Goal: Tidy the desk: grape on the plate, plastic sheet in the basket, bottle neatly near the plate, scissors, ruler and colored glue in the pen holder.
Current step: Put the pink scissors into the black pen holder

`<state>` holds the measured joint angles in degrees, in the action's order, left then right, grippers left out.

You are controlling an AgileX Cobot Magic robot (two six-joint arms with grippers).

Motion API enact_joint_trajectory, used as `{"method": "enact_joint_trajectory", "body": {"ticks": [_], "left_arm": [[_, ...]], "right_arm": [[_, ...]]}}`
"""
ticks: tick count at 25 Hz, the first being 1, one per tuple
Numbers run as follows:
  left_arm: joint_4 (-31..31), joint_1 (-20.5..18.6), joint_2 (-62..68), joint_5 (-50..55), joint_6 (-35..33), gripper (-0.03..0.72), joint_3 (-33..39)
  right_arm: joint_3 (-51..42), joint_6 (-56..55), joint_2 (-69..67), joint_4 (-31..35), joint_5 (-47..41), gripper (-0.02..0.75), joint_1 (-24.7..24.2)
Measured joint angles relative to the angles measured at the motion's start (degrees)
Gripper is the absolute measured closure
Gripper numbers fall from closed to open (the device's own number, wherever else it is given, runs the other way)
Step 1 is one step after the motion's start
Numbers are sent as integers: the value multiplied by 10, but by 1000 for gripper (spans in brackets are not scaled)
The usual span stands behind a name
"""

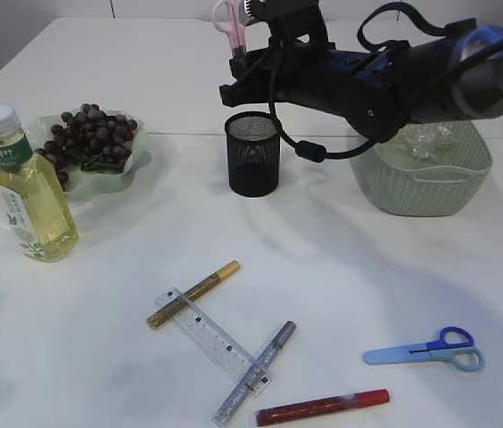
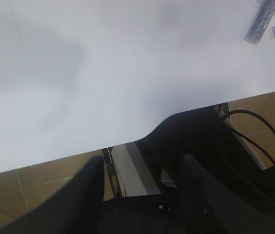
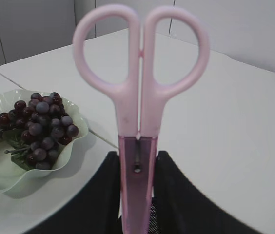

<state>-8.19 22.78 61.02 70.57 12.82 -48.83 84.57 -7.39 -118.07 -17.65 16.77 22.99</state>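
— Lowering is what is called for now: the pale pink plastic scissors (image 3: 140,112) are held upright, handles up, pinched at the sheathed blades by the jaws of the right gripper (image 3: 136,195), just above the black mesh pen holder (image 1: 252,153).

— How is that best done?

— The blades should be kept vertical and centred over the rim, then released only once the tip is well inside, so the light holder is not tipped. That is a judgement, not something seen.

— And the left gripper (image 2: 142,195)?

— It is parked off the near edge of the desk; its jaws are spread apart with nothing between them.

— What else is laid out?

— A white desk (image 1: 341,267), smooth and matte. The dark grapes (image 1: 91,134) are already on the pale green scalloped plate (image 1: 136,169), with the yellow-filled bottle (image 1: 27,192) near it. The clear ruler (image 1: 211,337) is crossed over glitter glue pens, and small blue scissors (image 1: 425,349) are further right. Crumpled clear plastic sheet (image 1: 425,143) is seen inside the grey-green woven basket (image 1: 421,192). Pale wall panels are behind.
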Motion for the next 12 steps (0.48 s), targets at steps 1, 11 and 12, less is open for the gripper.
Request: {"method": "enact_joint_trajectory", "body": {"ticks": [1,11,12], "left_arm": [[0,0,0,0,0,326,0],[0,0,0,0,0,326,0],[0,0,0,0,0,326,0]], "right_arm": [[3,1,-6,0,3,559,-1],[17,24,-43,0,14,559,-6],[17,25,-43,0,17,559,-8]]}}
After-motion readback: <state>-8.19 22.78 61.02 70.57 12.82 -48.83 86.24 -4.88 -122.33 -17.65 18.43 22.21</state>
